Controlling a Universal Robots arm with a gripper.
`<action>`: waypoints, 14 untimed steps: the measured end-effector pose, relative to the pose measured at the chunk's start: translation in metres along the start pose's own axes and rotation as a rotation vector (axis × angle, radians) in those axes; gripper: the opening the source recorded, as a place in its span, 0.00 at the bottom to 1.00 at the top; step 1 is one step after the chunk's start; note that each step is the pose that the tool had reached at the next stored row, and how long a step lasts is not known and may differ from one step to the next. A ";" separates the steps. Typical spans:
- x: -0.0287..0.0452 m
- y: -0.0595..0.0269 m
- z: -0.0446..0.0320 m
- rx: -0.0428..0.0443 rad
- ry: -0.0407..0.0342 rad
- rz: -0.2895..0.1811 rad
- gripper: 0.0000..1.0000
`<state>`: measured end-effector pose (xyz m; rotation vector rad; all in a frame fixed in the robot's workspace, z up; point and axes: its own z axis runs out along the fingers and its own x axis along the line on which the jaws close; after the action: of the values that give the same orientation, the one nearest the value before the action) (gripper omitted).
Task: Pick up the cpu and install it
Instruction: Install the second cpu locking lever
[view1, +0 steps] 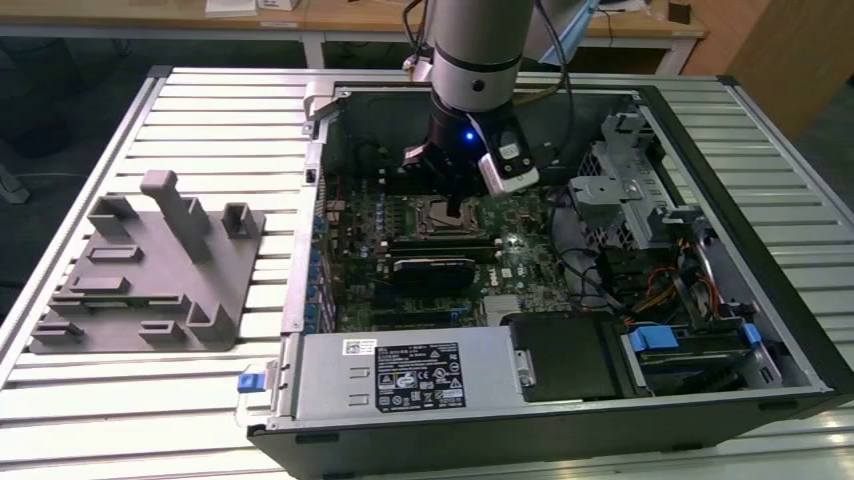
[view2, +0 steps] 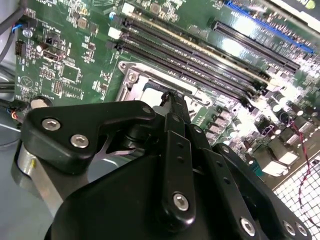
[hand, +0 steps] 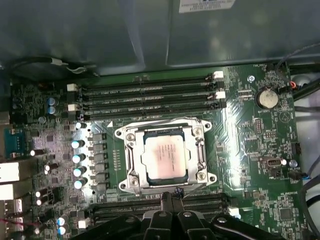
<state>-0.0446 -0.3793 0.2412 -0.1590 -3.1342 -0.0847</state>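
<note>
While the grey holder stands on the slatted table at the exterior view's left, the gripper hangs inside the open case over the motherboard. Its fingers look pressed together, gripping nothing. The cpu lies flat in its socket, between the memory slots, just beyond the fingertips.

An open computer case lies on my slatted metal table, its green motherboard exposed; a grey plastic holder with upright posts sits beside it, at the exterior view's left.
</note>
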 end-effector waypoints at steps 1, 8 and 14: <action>-0.0001 -0.0010 0.0000 0.0000 0.0000 0.000 0.11; 0.0011 -0.0052 0.0006 0.0000 -0.0001 0.000 0.11; 0.0040 -0.0080 0.0009 -0.0001 -0.0001 0.000 0.11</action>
<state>-0.0494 -0.3868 0.2399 -0.1589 -3.1344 -0.0848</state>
